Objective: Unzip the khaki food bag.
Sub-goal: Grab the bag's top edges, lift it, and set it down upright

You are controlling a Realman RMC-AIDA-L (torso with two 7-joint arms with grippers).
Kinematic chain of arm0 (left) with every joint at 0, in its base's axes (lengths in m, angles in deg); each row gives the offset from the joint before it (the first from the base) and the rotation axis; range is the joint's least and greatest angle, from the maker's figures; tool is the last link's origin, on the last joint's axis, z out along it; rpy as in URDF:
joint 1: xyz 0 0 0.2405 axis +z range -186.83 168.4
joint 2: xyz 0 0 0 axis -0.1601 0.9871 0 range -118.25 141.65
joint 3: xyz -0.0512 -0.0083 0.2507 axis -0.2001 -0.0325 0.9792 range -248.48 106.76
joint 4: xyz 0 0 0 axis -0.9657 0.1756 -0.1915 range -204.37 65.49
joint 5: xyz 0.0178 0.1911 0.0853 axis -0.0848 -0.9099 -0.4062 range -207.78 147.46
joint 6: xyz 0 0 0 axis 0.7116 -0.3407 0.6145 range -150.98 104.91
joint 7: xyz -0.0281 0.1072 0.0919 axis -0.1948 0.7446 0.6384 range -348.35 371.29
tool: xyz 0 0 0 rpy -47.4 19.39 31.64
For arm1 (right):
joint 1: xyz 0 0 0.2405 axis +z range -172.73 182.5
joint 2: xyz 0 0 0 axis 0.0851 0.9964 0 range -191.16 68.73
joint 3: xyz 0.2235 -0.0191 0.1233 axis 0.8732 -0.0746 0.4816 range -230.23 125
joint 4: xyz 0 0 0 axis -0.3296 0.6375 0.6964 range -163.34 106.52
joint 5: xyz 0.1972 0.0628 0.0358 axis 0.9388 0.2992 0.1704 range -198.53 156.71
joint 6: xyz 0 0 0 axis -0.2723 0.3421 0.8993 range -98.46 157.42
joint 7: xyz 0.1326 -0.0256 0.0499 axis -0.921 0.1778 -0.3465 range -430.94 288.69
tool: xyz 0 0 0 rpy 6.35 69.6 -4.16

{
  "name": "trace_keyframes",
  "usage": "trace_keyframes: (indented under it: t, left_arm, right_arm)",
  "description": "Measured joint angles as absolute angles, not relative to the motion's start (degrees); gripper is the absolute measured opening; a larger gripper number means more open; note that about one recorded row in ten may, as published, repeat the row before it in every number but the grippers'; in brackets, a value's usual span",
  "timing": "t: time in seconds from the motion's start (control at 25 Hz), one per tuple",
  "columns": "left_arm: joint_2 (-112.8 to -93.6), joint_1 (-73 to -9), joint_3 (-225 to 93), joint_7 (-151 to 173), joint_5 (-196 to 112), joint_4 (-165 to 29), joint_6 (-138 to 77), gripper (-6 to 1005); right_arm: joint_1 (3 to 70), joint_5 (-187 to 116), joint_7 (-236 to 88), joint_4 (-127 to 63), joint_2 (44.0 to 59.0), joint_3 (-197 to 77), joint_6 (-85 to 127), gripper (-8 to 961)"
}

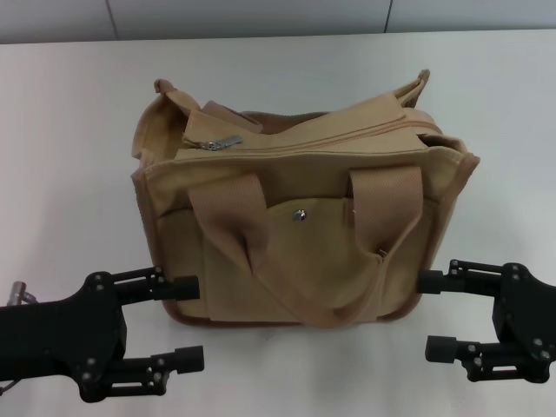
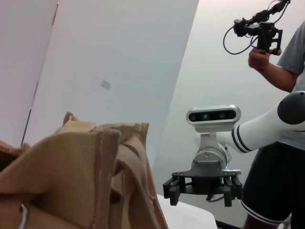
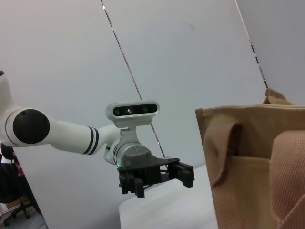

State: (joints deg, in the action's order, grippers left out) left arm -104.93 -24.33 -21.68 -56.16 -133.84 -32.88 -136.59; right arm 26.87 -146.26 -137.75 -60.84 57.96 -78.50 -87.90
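The khaki food bag stands upright in the middle of the white table. Its top zipper looks closed, with the metal pull at the bag's left end. The front handle hangs down over the pocket with the silver snap. My left gripper is open and empty, low beside the bag's front left corner. My right gripper is open and empty beside the front right corner. Neither touches the bag. The bag also shows in the left wrist view and the right wrist view.
A person stands behind the robot, holding a black device at about shoulder height. The left wrist view shows my right gripper farther off. The right wrist view shows my left gripper. A wall runs along the table's far edge.
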Motion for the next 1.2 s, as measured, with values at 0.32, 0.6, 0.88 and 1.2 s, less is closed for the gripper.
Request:
trace_keyframes:
  t: [0.32, 0.6, 0.88, 1.2]
  left_arm:
    - [-104.98, -24.0, -24.4, -55.8, -133.8, -32.9, -136.9, 726]
    - [-105.93, -22.7, -39.4, -55.8, -133.9, -32.9, -135.5, 701]
    - [-107.07, -23.6, -40.6, -54.8, -133.9, -34.6, -131.7, 676]
    - [-107.13, -27.3, -39.8, -45.7, -134.0, -45.0, -130.0, 648]
  right_arm:
    - [26.9, -146.2, -137.7, -60.8, 58.0, -78.6, -87.3, 780]
    - [26.9, -146.2, -137.7, -60.2, 58.05, -78.6, -86.8, 780]
    - [27.4, -146.2, -138.0, -60.1, 58.06, -78.8, -86.3, 779]
    - [27.8, -146.2, -138.2, -60.0, 58.06, -78.8, -86.3, 780]
